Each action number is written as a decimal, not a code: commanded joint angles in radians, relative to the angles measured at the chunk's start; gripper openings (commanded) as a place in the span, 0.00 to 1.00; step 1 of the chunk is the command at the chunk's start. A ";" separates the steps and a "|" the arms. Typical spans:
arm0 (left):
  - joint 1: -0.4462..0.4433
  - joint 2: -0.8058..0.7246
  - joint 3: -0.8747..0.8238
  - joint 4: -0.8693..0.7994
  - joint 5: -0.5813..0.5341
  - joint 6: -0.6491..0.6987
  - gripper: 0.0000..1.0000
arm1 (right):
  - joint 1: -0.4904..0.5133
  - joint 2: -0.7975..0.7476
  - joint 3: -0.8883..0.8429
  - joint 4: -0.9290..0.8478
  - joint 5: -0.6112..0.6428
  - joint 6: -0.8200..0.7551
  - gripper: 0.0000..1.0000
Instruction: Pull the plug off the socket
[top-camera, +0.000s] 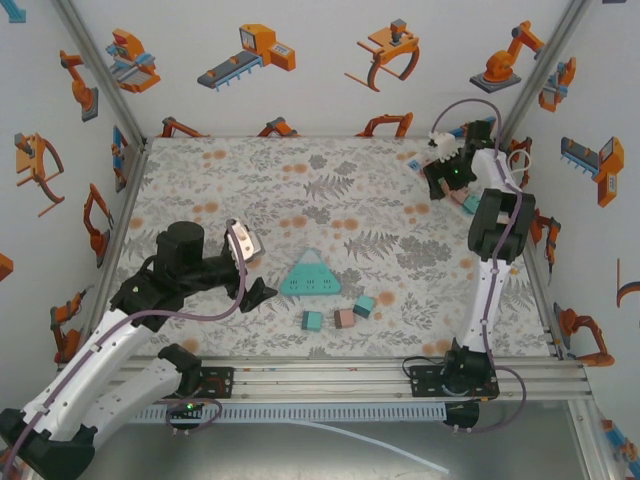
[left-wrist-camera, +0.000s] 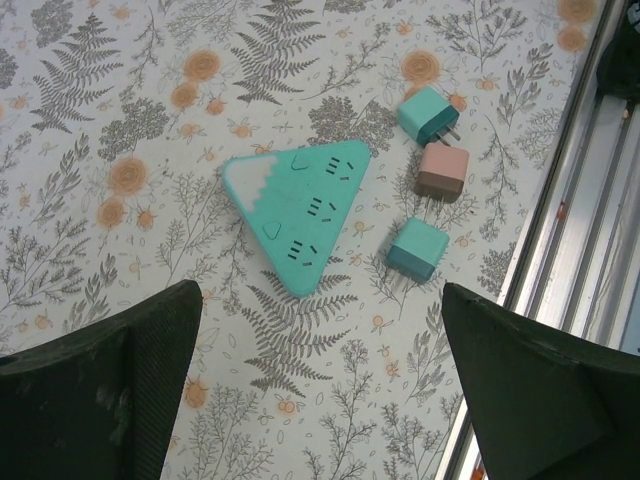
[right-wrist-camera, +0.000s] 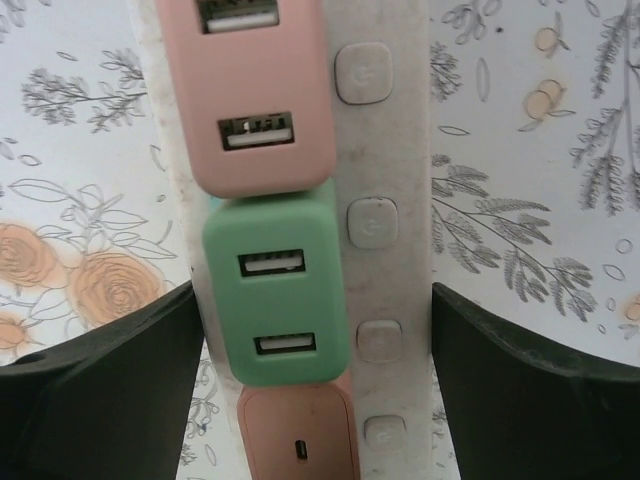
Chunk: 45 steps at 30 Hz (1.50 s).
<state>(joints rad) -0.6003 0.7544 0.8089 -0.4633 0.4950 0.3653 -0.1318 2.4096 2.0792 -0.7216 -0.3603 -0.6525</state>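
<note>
Where the power strip (right-wrist-camera: 400, 150) lies: at the far right corner of the tabletop (top-camera: 200, 190), under the right arm's wrist.
Plugs on the strip: a green plug (right-wrist-camera: 275, 300) is seated in it, with an upper pink plug (right-wrist-camera: 255, 100) touching it on one side and a lower pink plug (right-wrist-camera: 300, 435) on the other.
Right gripper (right-wrist-camera: 312, 300): jaws wide apart, one finger on each side of the strip at the green plug, clamped on nothing; whether a finger touches the strip cannot be told.
Left gripper (left-wrist-camera: 320, 300): jaws wide apart and holding nothing, above the tabletop near its near edge, left of centre.
Triangular socket (left-wrist-camera: 300, 210): teal, flat on the tabletop, slots bare.
Loose plugs: a teal plug (left-wrist-camera: 428, 112), a pink-brown plug (left-wrist-camera: 442, 170) and a second teal plug (left-wrist-camera: 417, 248), in a row just beside the triangular socket, towards the near edge.
</note>
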 joint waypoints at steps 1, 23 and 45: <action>0.007 -0.014 -0.004 0.017 0.026 -0.018 0.97 | 0.049 -0.016 0.009 -0.096 -0.125 -0.011 0.63; 0.027 0.022 0.028 -0.035 -0.093 -0.080 0.97 | 0.529 -0.006 0.077 -0.207 -0.106 -0.326 0.48; 0.043 0.005 0.019 -0.029 -0.124 -0.098 0.97 | 0.762 -0.181 -0.247 0.083 -0.069 0.024 0.63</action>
<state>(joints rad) -0.5667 0.7609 0.8101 -0.4877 0.3740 0.2836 0.6292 2.2860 1.8675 -0.6617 -0.3988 -0.7124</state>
